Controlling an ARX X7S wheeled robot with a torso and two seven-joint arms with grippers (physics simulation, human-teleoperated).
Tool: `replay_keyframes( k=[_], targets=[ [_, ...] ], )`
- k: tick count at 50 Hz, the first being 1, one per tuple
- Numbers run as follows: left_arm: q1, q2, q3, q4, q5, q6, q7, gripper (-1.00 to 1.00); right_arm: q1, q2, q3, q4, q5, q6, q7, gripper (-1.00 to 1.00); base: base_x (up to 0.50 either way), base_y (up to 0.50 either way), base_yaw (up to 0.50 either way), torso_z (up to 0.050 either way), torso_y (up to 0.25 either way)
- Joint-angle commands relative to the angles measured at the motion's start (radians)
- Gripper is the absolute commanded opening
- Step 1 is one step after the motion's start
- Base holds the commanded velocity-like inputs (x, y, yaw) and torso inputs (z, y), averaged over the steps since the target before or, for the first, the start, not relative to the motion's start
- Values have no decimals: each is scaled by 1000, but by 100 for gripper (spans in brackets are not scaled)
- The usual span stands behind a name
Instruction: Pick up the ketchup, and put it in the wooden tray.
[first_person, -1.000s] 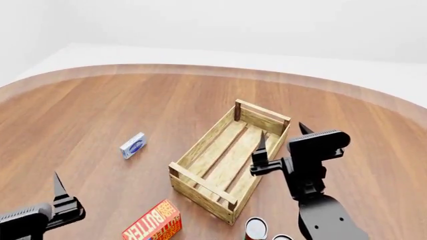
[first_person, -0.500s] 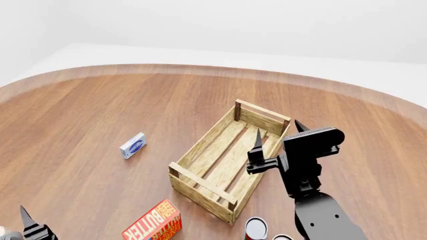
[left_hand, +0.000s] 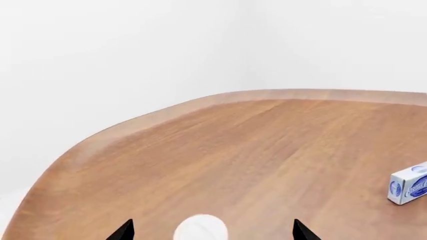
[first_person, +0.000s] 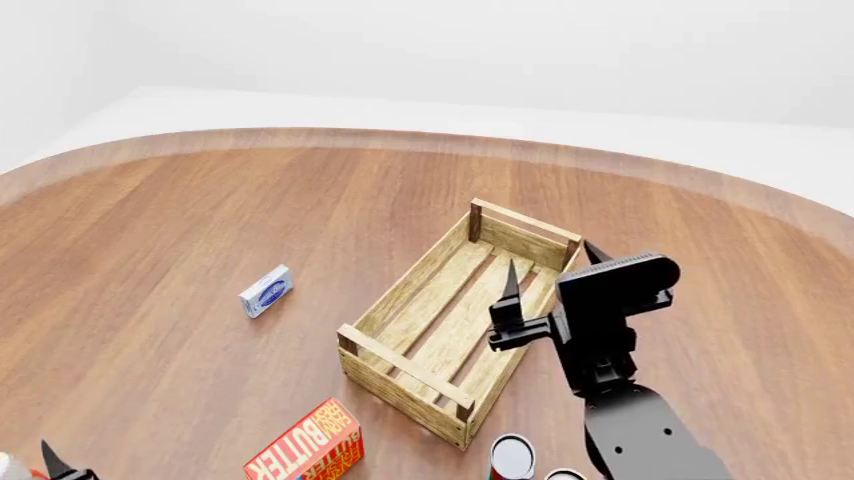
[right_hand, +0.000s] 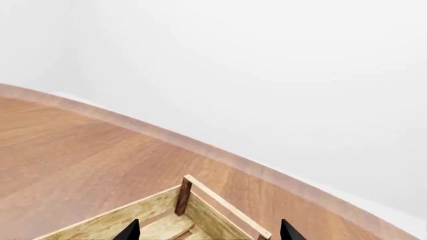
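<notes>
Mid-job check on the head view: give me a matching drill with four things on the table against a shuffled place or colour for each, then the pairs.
Things:
1. tray
2. butter box
3. blue box
4. can

Place or colour:
A. lies alone, left of the tray
B. pale wood with a slatted base
C. at the view's bottom edge, right of the butter box
D. red-orange with yellow lettering

Pairs: 1-B, 2-D, 3-A, 4-C
</notes>
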Motion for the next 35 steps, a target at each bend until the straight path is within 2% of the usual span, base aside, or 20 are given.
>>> replay_keyframes(
  k=[1,35],
  targets=[
    [-16,1,1,-61,-10,11,4,100,2,2,-9,-3,-2,8,6,100,0,0,0,0,0],
    [-126,-11,31,-239,0,31,1,100,-12,11,-7,-8,9,10,28,100,0,0,0,0,0]
  ],
)
